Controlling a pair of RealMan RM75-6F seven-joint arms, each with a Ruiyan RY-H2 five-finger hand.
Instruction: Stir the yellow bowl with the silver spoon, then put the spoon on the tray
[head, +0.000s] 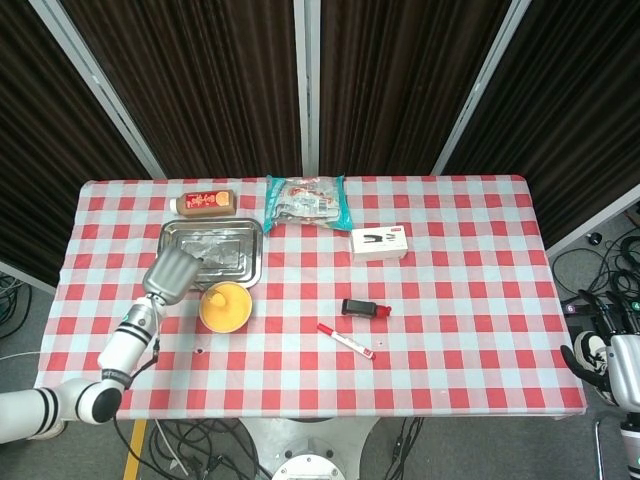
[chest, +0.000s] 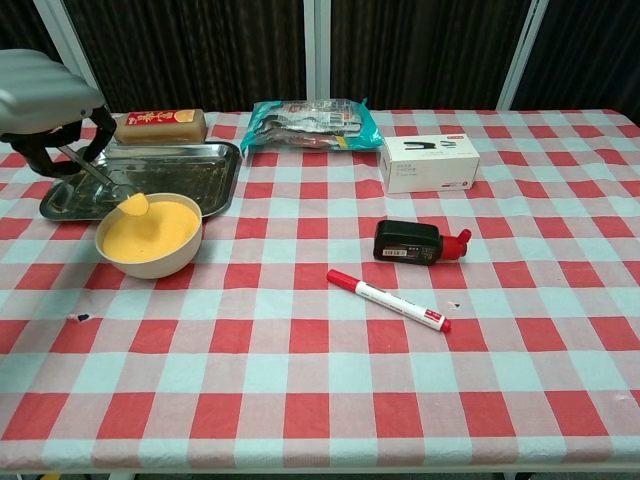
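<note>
The yellow bowl (head: 225, 306) (chest: 150, 235) sits just in front of the silver tray (head: 235, 238) (chest: 205, 165), filled with yellow batter. My left hand (head: 168, 274) (chest: 45, 100) hovers over the bowl's left rim and the tray's near left corner, gripping the silver spoon (chest: 105, 183). The spoon's tip carries yellow batter and is raised at the bowl's back left rim. My right hand (head: 610, 362) hangs off the table's right edge at the frame border, its fingers hard to make out.
A brown bottle (head: 206, 202) lies behind the tray. A snack bag (head: 306, 201), a white box (head: 379, 242), a black and red bottle (head: 365, 308) and a red marker (head: 346, 341) lie across the checked table (head: 470, 340).
</note>
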